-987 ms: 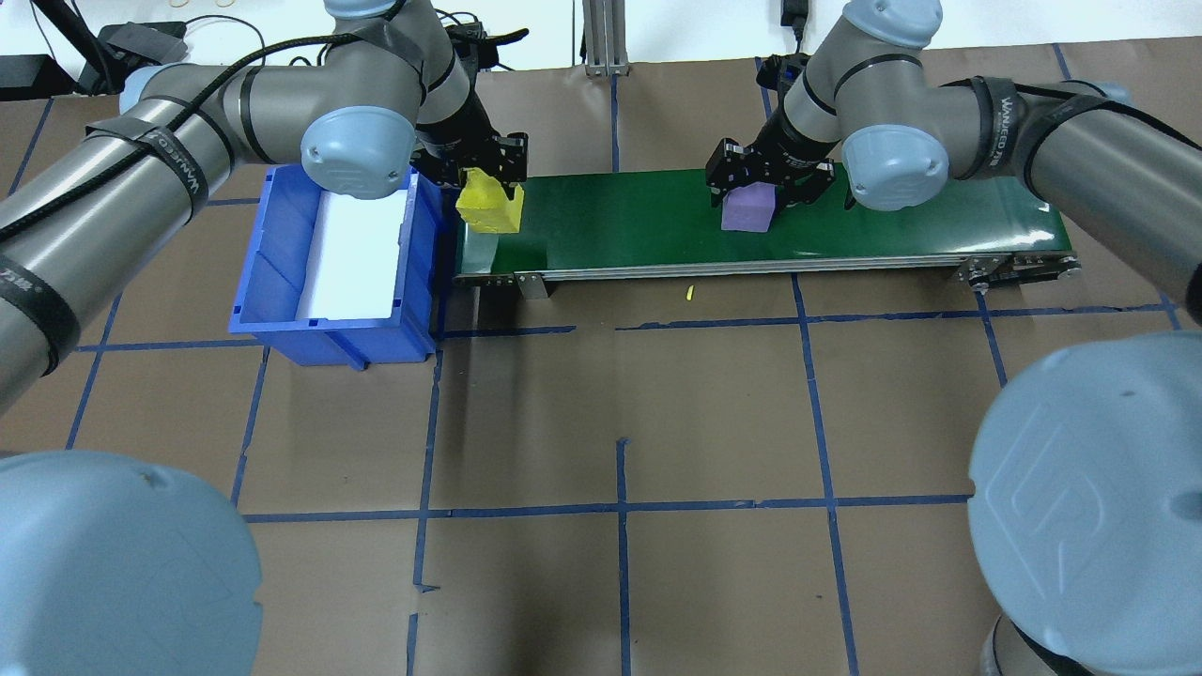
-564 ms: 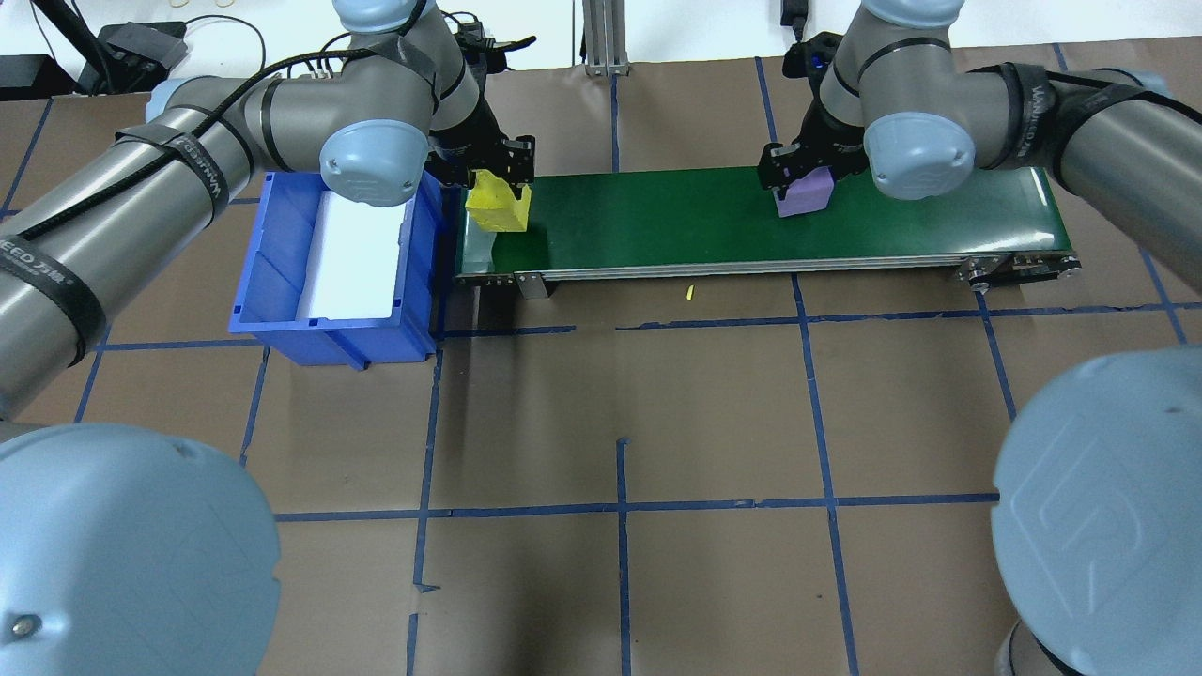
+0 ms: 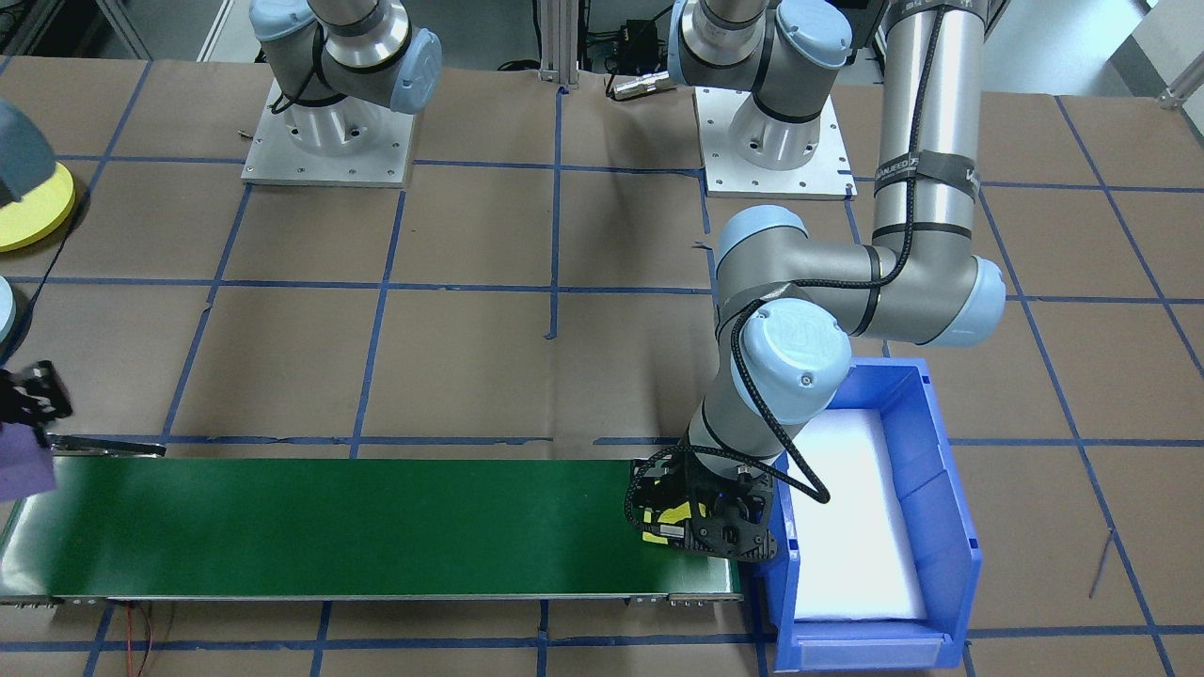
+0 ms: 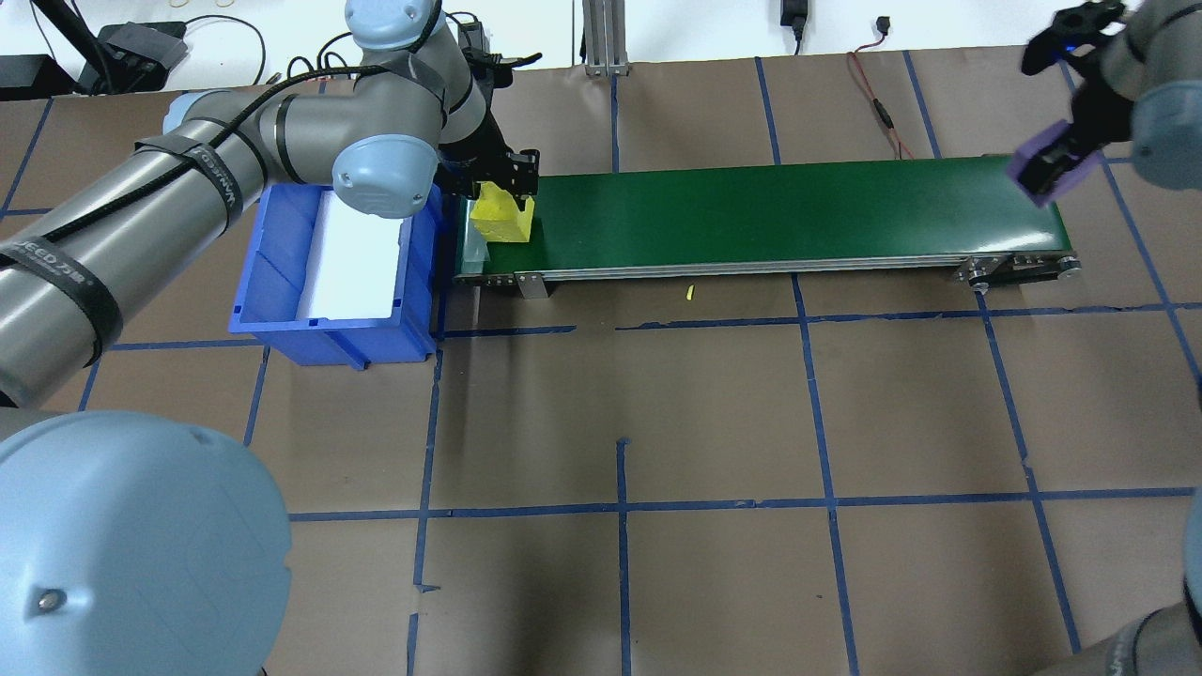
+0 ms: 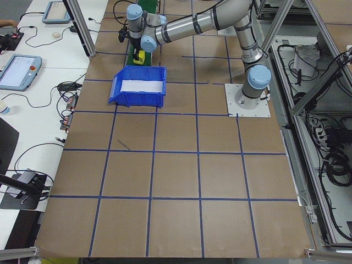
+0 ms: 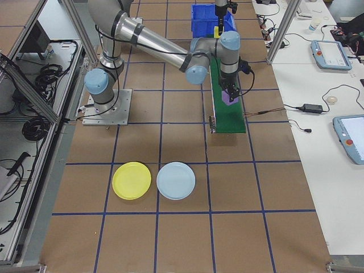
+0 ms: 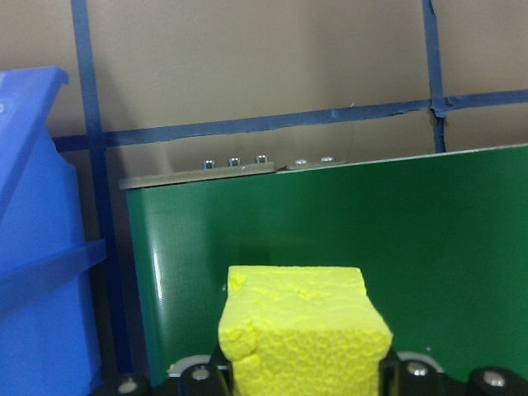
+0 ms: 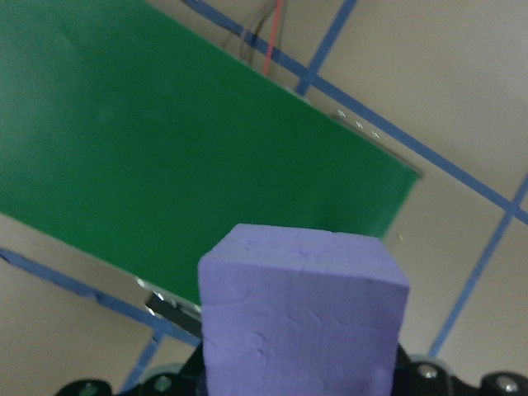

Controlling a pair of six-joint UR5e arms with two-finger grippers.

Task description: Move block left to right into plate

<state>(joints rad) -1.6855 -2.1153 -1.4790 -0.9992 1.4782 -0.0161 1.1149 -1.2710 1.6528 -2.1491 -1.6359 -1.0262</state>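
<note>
We see the brown papered surface (image 4: pixel 620 394) with the green conveyor (image 4: pixel 751 221) across it and the blue bin (image 4: pixel 282 300) at its left end. At the belt's right end the right tool (image 4: pixel 1056 160) grips the purple block (image 4: pixel 1052 169), lifted clear of the belt; we judge the carry under way, with the trip to the yellow plate (image 6: pixel 132 180) or pale blue plate (image 6: pixel 176 180), both well apart from it, left to do. At the belt's left end the left tool (image 4: pixel 498 183) clenches the yellow block (image 4: pixel 502 216), low on or just over the belt beside the bin
</note>
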